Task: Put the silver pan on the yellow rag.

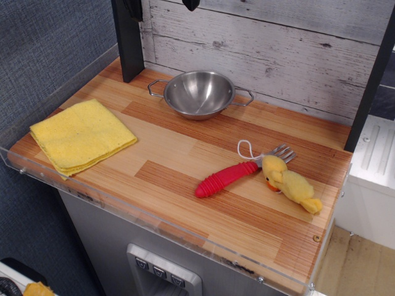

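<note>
The silver pan (199, 92) stands upright and empty at the back middle of the wooden counter, close to the back wall, with a wire loop handle on each side. The yellow rag (82, 135) lies folded flat at the left end of the counter, well apart from the pan. Only the two dark fingertips of my gripper (191, 4) show at the top edge of the view, high above the pan. Its jaws are partly cut off by the frame, but I can tell that they are open. Nothing is held in view.
A fork with a red ribbed handle (227, 177) and a small yellow plush duck (291, 184) lie at the front right. A black post (127, 43) stands at the back left, another at the right (369, 86). A clear acrylic lip (154, 217) edges the counter's front and left.
</note>
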`<state>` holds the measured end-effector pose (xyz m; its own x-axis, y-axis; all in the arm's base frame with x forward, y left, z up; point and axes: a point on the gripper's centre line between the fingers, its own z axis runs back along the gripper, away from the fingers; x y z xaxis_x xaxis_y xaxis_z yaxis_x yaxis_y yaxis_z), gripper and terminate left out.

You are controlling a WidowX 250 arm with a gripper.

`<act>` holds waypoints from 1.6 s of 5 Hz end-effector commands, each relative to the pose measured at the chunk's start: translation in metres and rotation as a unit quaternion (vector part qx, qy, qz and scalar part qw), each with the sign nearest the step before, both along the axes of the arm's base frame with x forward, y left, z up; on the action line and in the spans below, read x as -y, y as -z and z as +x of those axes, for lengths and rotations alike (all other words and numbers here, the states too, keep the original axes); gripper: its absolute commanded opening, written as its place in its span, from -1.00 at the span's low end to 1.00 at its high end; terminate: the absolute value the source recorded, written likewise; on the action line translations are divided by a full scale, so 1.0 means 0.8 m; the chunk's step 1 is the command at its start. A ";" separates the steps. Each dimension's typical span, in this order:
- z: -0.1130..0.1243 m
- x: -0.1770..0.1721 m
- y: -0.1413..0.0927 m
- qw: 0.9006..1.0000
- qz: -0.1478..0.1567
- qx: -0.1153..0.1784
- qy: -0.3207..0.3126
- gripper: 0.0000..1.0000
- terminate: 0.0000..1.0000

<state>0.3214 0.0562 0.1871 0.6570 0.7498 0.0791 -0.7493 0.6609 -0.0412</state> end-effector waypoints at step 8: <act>-0.057 -0.077 -0.004 0.995 0.028 0.019 -0.095 1.00 -1.00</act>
<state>0.2791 0.1179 0.1812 0.4985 0.8578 0.1249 -0.8629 0.5049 -0.0231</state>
